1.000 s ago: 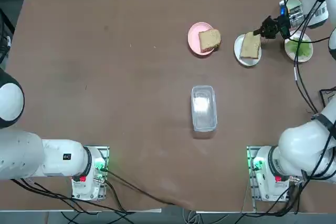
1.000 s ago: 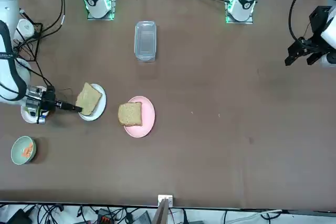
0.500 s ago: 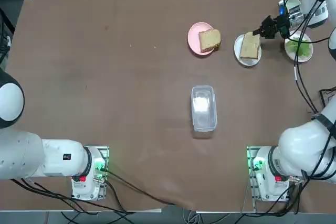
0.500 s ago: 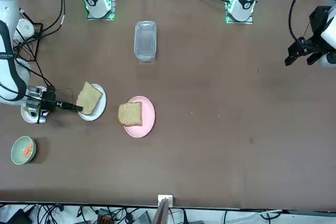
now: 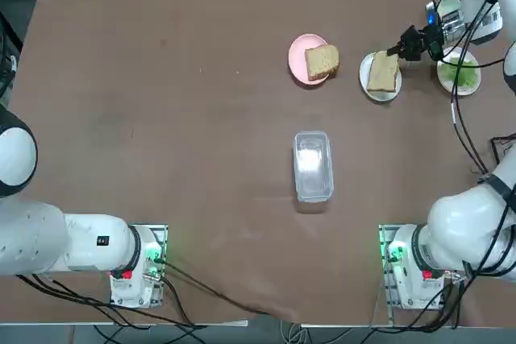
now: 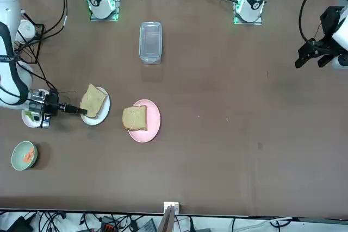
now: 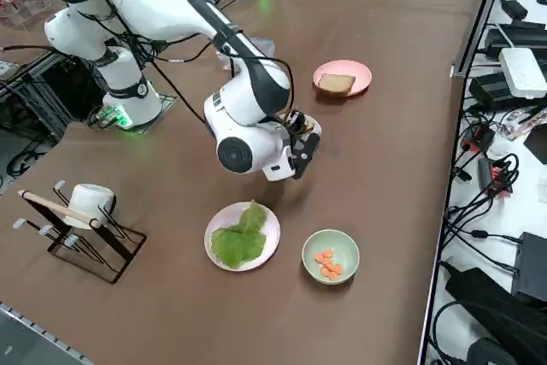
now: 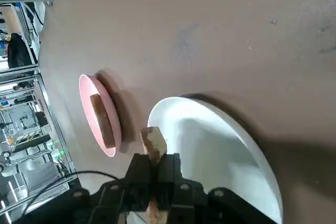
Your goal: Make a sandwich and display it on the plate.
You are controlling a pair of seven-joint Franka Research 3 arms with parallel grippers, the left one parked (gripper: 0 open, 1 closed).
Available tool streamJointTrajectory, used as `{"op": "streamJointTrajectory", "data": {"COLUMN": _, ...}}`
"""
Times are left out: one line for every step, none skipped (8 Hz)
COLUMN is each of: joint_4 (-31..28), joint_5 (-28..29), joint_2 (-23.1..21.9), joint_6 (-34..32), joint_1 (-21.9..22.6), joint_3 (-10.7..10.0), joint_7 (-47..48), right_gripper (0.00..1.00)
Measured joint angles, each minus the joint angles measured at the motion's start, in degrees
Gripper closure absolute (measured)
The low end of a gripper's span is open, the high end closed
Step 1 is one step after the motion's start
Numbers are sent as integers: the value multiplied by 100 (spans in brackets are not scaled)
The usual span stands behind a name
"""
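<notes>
Top view shows the right claw (image 5: pixel 401 45) pinching one edge of a bread slice (image 5: pixel 382 72) over the white plate (image 5: pixel 379 91) near the bench's far right corner; bread looks soft and light, so hold its edge gently.

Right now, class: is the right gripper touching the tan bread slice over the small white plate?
Touching. In the wrist view, the right gripper is shut on the tan bread slice, pinching its edge above the small white plate.

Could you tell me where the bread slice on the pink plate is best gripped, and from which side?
Pinch the bread slice by one thin edge, coming in low from the white plate's side: it lies flat on the pink plate, overhanging there.
</notes>
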Motion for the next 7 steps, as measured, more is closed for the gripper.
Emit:
{"op": "streamJointTrajectory", "data": {"joint_4": 1, "joint_5": 1, "joint_2": 15, "joint_6": -2, "joint_1": 0, "joint_3": 3, "joint_7": -5, "right_gripper": 93}}
{"op": "streamJointTrajectory", "data": {"joint_4": 3, "joint_5": 2, "joint_2": 38, "joint_6": -3, "joint_1": 0, "joint_3": 6, "joint_7": -10, "right_gripper": 93}}
{"op": "streamJointTrajectory", "data": {"joint_4": 25, "joint_5": 4, "joint_2": 69, "joint_6": -3, "joint_1": 0, "joint_3": 6, "joint_7": -29, "right_gripper": 92}}
{"op": "streamJointTrajectory", "data": {"joint_4": 79, "joint_5": 5, "joint_2": 101, "joint_6": -4, "joint_1": 0, "joint_3": 7, "joint_7": -42, "right_gripper": 91}}
{"op": "streamJointTrajectory", "data": {"joint_4": 143, "joint_5": 5, "joint_2": 138, "joint_6": -10, "joint_1": 0, "joint_3": 7, "joint_7": -69, "right_gripper": 77}}
{"op": "streamJointTrajectory", "data": {"joint_4": 177, "joint_5": 6, "joint_2": 155, "joint_6": -16, "joint_1": 0, "joint_3": 8, "joint_7": -108, "right_gripper": 59}}
{"op": "streamJointTrajectory", "data": {"joint_4": 187, "joint_5": 6, "joint_2": 155, "joint_6": -21, "joint_1": 0, "joint_3": 8, "joint_7": -134, "right_gripper": 41}}
